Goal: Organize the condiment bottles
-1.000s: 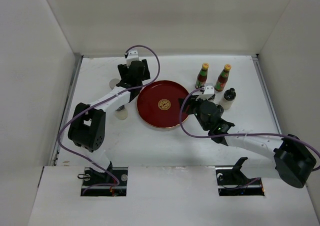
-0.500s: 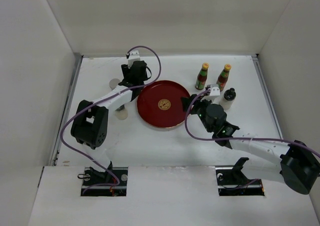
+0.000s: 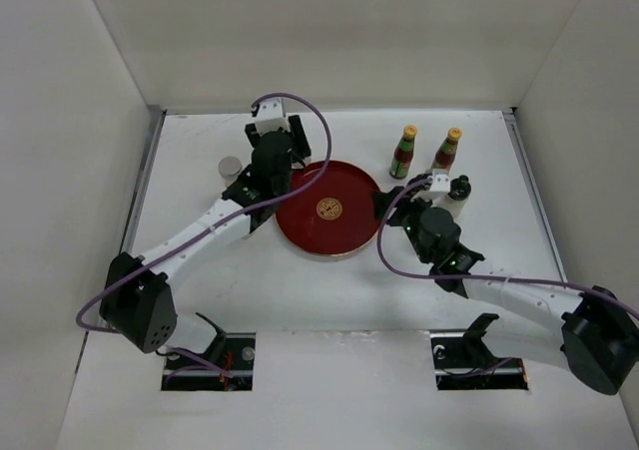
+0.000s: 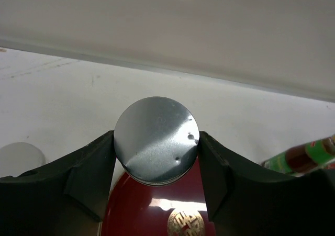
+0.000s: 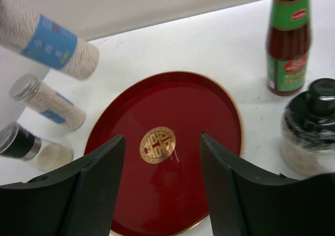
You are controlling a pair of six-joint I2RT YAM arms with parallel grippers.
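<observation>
Condiment bottles: grey-lidded cylinder in grip at tray rim

**Item:** grey-lidded cylinder [image 4: 156,134], blue lbl, pale speckled contents.
**Loc.:** lifted above far-left rim of the red tray [image 3: 300,225]; looks tilted from the right wrist view.
**Grip:** left pincer [image 4: 157,147] clamped on it just under the lid, one finger each side. Right pincer [image 5: 161,139] apart, nothing between, hovering at the tray's right rim.

**Handling (judgement):**
- Step in hand looks like setting the cylinder onto the table left of the tray.
- Bring it upright before lowering.
- Land it well outside the raised lip, else it may tip.
- Keep to one side of the tray, leaving room for the other btls.
- Grip is high, so the body can swing; go slow.
- Let go only once the base sits flat.

**Other stock:**
- sauce bottle [image 5: 287,42], far-right of tray, upright.
- second sauce bottle [image 3: 445,153], further right of tray, beside the first.
- black-capped shaker [image 5: 311,126], right of tray.
- silver-capped shaker [image 5: 49,108] and dark shaker [image 5: 23,144], left of tray.

**Writing:**
- Sauce lbl is green w/ a red oval logo; wording too small to read.
- Blue lbls carry pale print, illegible.
- Gold centre mark [image 5: 157,145] is an ornamental character, not read w/ certainty.
</observation>
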